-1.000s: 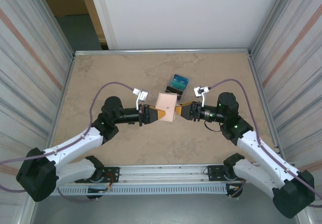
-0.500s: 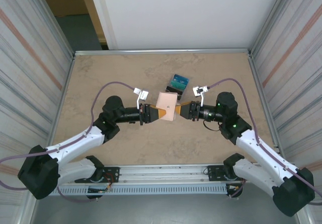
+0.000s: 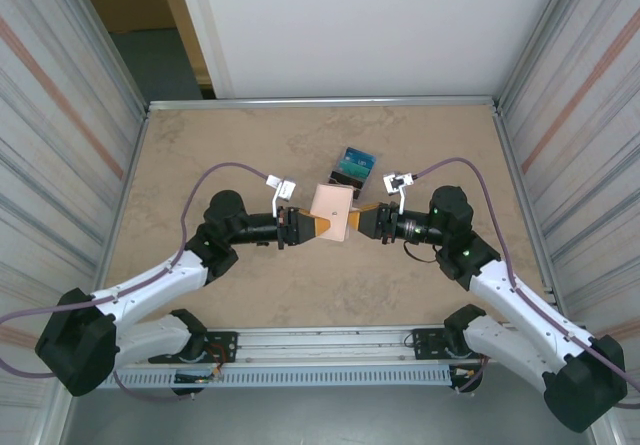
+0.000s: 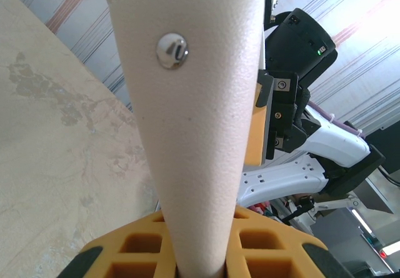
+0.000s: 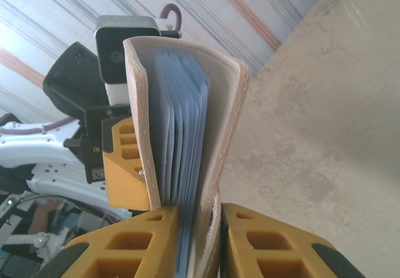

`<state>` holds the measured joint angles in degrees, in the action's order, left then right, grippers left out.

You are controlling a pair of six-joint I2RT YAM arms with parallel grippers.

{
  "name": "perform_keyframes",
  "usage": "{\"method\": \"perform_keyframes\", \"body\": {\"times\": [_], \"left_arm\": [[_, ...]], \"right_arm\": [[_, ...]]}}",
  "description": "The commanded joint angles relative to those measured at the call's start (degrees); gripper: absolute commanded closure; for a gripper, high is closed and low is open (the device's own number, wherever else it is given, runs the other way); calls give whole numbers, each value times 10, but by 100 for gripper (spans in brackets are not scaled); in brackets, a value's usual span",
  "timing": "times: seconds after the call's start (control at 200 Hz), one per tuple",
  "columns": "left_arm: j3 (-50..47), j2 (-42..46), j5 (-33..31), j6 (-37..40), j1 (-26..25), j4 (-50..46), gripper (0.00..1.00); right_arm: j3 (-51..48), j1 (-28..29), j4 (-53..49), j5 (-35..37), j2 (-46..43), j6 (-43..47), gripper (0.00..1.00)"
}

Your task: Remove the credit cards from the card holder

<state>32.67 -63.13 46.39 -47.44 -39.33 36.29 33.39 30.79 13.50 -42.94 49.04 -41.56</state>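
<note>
The tan card holder (image 3: 332, 211) hangs above the table's middle, held from both sides. My left gripper (image 3: 312, 227) is shut on its left edge; in the left wrist view the tan cover with a metal snap (image 4: 172, 49) rises out of the yellow fingers (image 4: 275, 253). My right gripper (image 3: 362, 220) is shut on one tan cover and some pale blue inner leaves (image 5: 184, 122), while the other cover stands slightly apart. A small pile of teal and dark credit cards (image 3: 353, 164) lies on the table just behind the holder. No card is visible among the blue leaves.
The beige table (image 3: 250, 145) is fenced by a raised metal rim (image 3: 320, 101) and ribbed side walls. Both arms reach inward from the near edge, with purple cables looping over them. Open tabletop lies to the left and far right.
The right gripper's jaws have narrowed onto the card holder's edge. The holder and the left arm have hardly moved.
</note>
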Motion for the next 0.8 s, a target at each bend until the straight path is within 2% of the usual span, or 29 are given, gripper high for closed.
{"method": "perform_keyframes", "body": {"times": [0.0, 0.356, 0.797], "left_arm": [[12, 24, 22, 5, -4, 47, 100], [7, 31, 10, 8, -4, 39, 100], [8, 21, 12, 3, -5, 43, 100]], "right_arm": [[-10, 6, -11, 6, -3, -5, 76], [-13, 8, -16, 10, -38, -4, 72], [-4, 30, 1, 14, -13, -2, 73]]}}
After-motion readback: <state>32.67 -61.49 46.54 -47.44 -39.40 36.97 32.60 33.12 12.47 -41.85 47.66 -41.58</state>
